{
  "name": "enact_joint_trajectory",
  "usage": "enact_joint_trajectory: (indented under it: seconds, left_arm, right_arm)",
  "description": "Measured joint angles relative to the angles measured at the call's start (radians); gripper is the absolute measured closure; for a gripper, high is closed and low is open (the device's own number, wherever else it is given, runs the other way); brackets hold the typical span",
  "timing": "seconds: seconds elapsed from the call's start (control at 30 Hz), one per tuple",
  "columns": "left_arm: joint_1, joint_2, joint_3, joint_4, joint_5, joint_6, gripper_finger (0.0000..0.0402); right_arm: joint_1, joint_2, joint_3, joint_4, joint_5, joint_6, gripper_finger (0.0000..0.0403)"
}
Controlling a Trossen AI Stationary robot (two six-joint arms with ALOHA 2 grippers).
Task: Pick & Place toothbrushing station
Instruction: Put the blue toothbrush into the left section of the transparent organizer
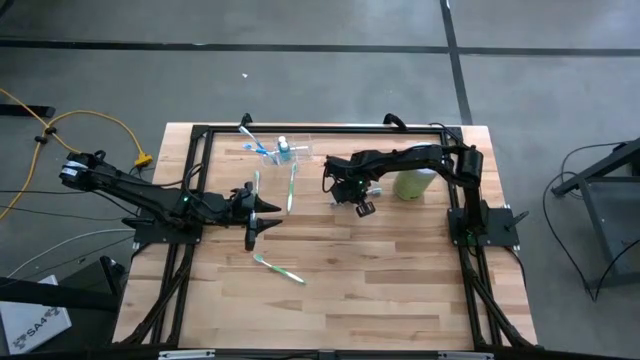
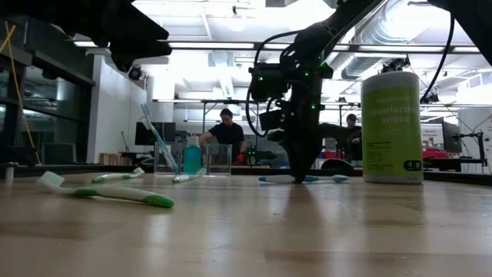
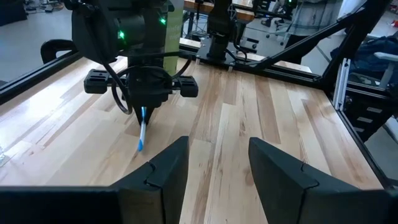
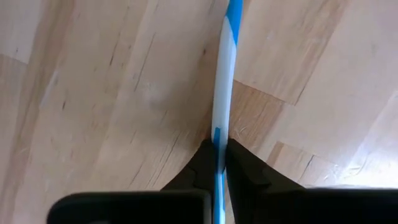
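A blue and white toothbrush (image 4: 221,93) lies flat on the wooden table, seen also in the low view (image 2: 330,179). My right gripper (image 1: 347,192) points down over it and is shut on it. The clear plastic holder (image 1: 296,150) stands at the table's far side with a small blue bottle in it, and also shows in the low view (image 2: 217,158). My left gripper (image 3: 214,165) is open and empty near the table's left middle (image 1: 268,215), facing the right gripper. My right gripper pinches the blue and white toothbrush's handle (image 4: 217,138) between its two fingers (image 4: 245,171), one on each long side. The fingers come from above, pointing down, across the handle. The toothbrush lies level on the table (image 3: 142,134).
A light green wipes canister (image 1: 415,183) stands just right of the right gripper. Green and white toothbrushes lie near the holder (image 1: 292,185) and at the table's near middle (image 1: 278,268). A black frame (image 1: 320,128) borders the table. People sit in the room behind (image 2: 225,131).
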Motion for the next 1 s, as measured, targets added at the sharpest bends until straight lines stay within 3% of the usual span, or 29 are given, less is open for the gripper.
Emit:
enact_joint_trajectory:
  seconds: [0.23,0.57,0.77,1.0]
  left_arm:
    - [0.000,0.000,0.000,0.010,0.000,0.000,0.0240]
    - [0.000,0.000,0.000,0.011,0.000,-0.001,0.0240]
    - [0.000,0.000,0.000,0.014,0.000,-0.001,0.0240]
    - [0.000,0.000,0.000,0.014,0.000,-0.001,0.0240]
  right_arm:
    - [0.008,-0.005,0.007,-0.022,0.042,0.018,0.0393]
    - [0.010,-0.002,0.154,-0.160,0.034,0.049,0.0393]
    - [0.010,-0.003,0.218,-0.209,-0.085,0.178,0.0393]
    - [0.007,-0.005,0.238,-0.235,-0.300,0.493,0.0393]
